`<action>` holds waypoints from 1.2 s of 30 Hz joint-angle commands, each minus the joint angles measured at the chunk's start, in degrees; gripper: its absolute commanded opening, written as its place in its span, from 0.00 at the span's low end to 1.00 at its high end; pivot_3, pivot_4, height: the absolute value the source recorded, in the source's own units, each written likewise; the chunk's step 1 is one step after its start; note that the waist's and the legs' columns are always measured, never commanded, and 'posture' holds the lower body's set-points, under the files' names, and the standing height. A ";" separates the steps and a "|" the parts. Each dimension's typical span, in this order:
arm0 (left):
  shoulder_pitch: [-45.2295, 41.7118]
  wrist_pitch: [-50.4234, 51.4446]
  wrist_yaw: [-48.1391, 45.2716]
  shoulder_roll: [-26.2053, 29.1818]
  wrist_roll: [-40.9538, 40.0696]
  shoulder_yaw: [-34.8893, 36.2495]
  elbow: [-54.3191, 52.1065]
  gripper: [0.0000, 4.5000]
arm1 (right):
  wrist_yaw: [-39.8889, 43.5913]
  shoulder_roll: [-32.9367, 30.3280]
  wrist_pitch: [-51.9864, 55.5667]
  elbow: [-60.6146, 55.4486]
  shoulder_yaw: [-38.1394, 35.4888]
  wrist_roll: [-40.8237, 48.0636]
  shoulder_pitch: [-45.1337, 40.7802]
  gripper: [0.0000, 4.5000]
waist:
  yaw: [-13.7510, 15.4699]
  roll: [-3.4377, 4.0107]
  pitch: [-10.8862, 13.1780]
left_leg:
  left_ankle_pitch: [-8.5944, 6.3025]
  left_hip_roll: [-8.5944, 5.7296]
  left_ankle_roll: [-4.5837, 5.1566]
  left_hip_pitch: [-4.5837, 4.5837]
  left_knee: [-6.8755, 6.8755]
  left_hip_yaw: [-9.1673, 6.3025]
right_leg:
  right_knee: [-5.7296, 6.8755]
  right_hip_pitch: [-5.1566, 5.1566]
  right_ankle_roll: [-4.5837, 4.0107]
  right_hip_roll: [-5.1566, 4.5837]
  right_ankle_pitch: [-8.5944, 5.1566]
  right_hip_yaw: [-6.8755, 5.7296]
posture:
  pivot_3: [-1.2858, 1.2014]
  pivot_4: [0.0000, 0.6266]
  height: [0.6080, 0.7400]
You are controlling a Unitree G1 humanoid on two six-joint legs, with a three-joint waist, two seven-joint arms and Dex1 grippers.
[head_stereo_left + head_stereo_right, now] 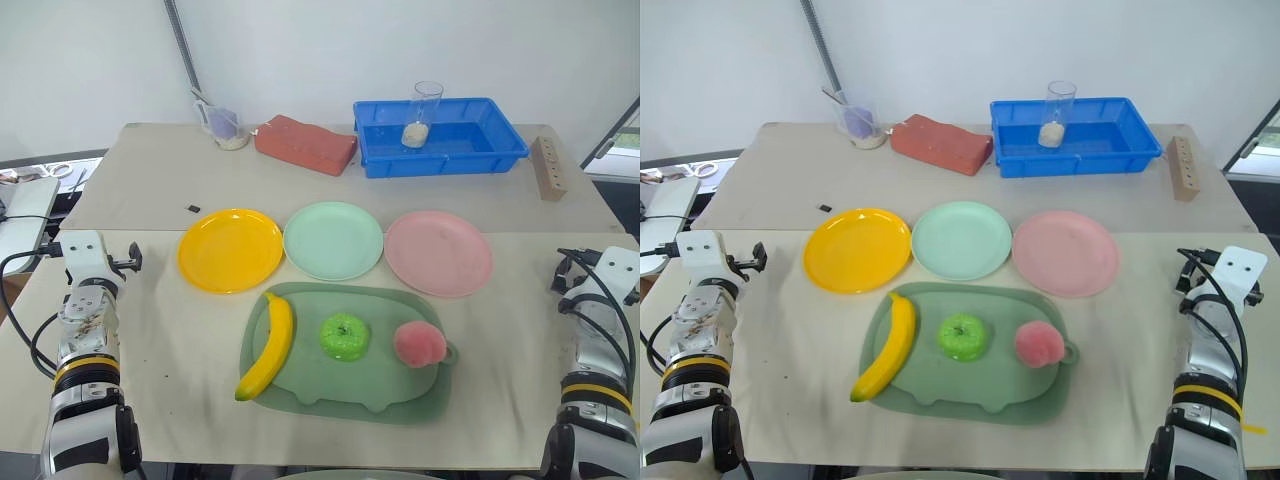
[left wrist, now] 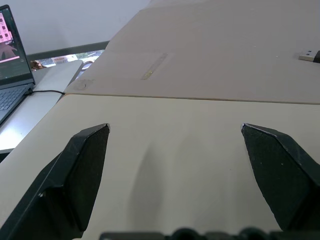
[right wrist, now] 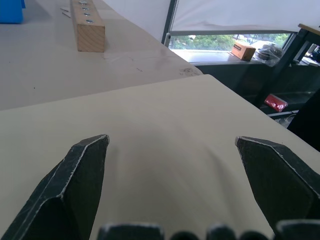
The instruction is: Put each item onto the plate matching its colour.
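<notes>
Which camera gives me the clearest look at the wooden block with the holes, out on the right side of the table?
The right wrist view: the wooden block lies close ahead, its end face and the holes along its top plain. Both head views show it whole but small, at the table's far right, beside the blue bin.

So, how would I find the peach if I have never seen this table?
Find the dull green tray at the table's near edge. Three toy fruits lie on it; the peach sits at its right end, beside the green apple. It alone is pink and fuzzy-looking.
</notes>
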 commanded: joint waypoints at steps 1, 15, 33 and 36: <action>-1.05 -1.00 -0.12 1.81 0.01 0.44 -1.45 1.00 | -0.28 -1.57 -1.00 -2.16 -1.36 0.01 0.06 1.00 | 0.00 0.00 0.00 | 0.00 0.00 0.00 0.00 0.00 0.00 | 0.00 0.00 0.00 0.00 0.00 0.00 | 0.52 0.24 1.00; 9.82 21.69 -25.44 9.21 -14.00 -4.75 -45.45 1.00 | 14.99 -3.29 4.91 -7.12 5.01 3.37 -10.15 1.00 | -0.57 0.10 0.05 | 0.00 0.03 0.00 0.00 -0.04 0.02 | 0.02 -0.01 -0.02 0.01 0.01 0.01 | 0.52 0.24 1.00; 27.58 52.74 -26.20 14.72 -27.08 -19.92 -84.30 1.00 | 69.10 -9.91 40.90 -59.80 28.87 36.74 -15.73 1.00 | 1.04 0.03 0.50 | -0.33 0.04 -0.33 -0.03 0.08 -0.03 | -0.14 -0.18 -0.18 -0.18 -0.07 -0.20 | 0.52 0.24 1.00; 26.81 53.73 -25.04 13.66 -26.36 -23.28 -84.62 1.00 | 70.13 -10.24 43.86 -62.45 29.17 39.49 -16.41 1.00 | 1.16 -0.04 0.51 | -0.34 0.06 -0.31 -0.04 0.06 -0.06 | -0.20 -0.19 -0.22 -0.16 -0.09 -0.24 | 0.52 0.24 1.00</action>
